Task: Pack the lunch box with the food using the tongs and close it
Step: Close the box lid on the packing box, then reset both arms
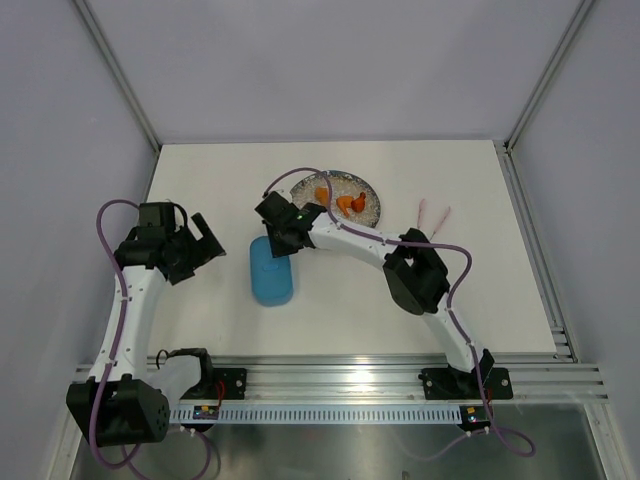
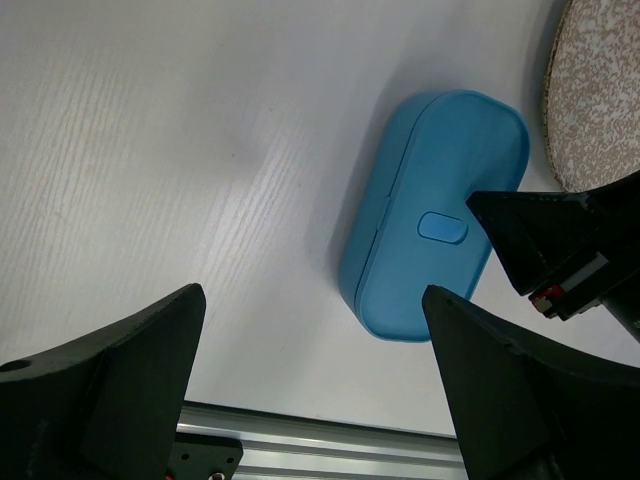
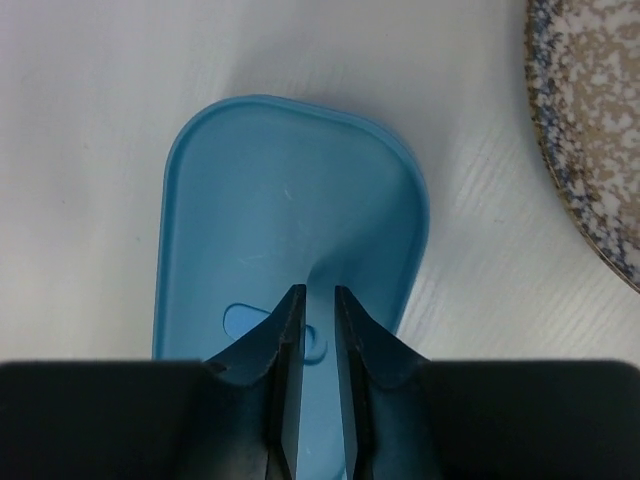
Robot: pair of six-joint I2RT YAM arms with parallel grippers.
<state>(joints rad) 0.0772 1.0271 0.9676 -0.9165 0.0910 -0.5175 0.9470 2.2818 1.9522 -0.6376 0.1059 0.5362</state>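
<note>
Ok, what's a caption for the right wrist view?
Right gripper, jaws narrowly apart, close over the lidded lunch box, with the speckled plate at the right edge.

No text, label, brand, number or sign can be read in any view. A small red-and-white patch [image 2: 556, 296] on the side of the right arm's fingers [image 2: 530, 235] is too small to read. The oval tab [image 2: 443, 226] on the lunch box [image 2: 400, 200] lid, just beside those fingers, shows no legible lettering.
</note>
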